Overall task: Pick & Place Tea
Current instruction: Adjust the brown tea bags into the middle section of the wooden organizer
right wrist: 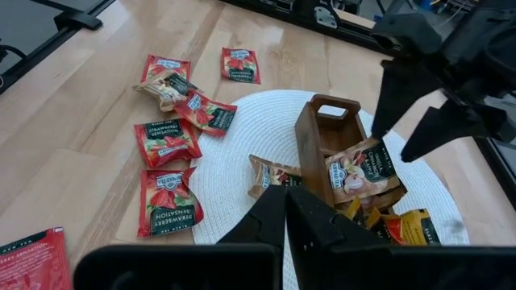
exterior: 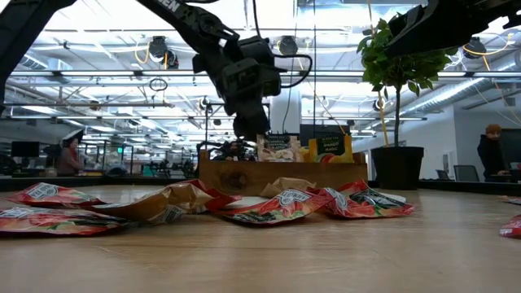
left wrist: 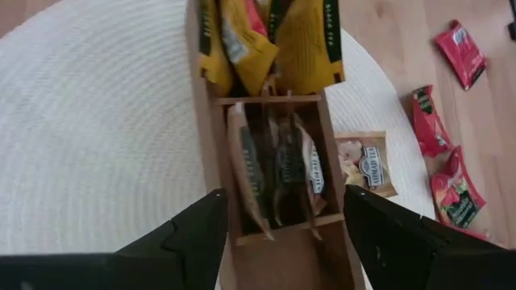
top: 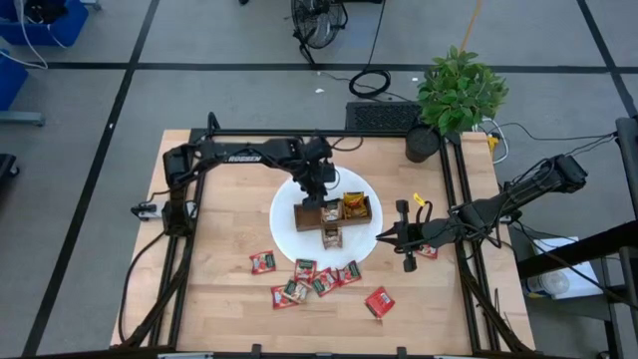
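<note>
High view: red tea sachets lie scattered on table toward near edge, a few touching round white mat; one tan sachet lies on mat just beside wooden tray. Tray sits mid-mat; yellow sachets and tan ones already filed in compartments. Left gripper hangs over tray, fingers wide, nothing held. Right gripper waits near right edge of mat, fingers closed, empty. Judged step: release into tray complete. Next move: close left gripper while still over tray.
</note>
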